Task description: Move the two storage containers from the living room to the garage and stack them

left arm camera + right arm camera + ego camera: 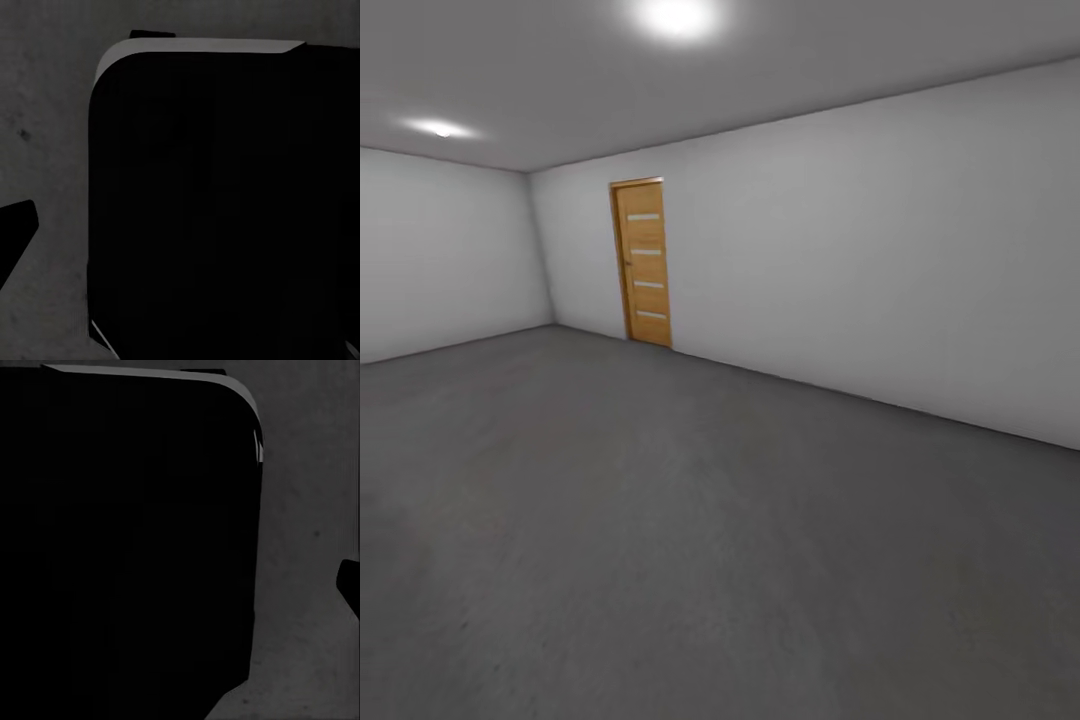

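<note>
One door (643, 262), two ceiling lights (677, 17).

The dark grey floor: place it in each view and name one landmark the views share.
Head view: the floor fills the lower half, up to the white walls and the wooden door.
Left wrist view: a mottled grey band beside a large black rounded body.
Right wrist view: a grey band beside a similar black body.
Shared landmark: the floor's mottled grey surface.
</note>
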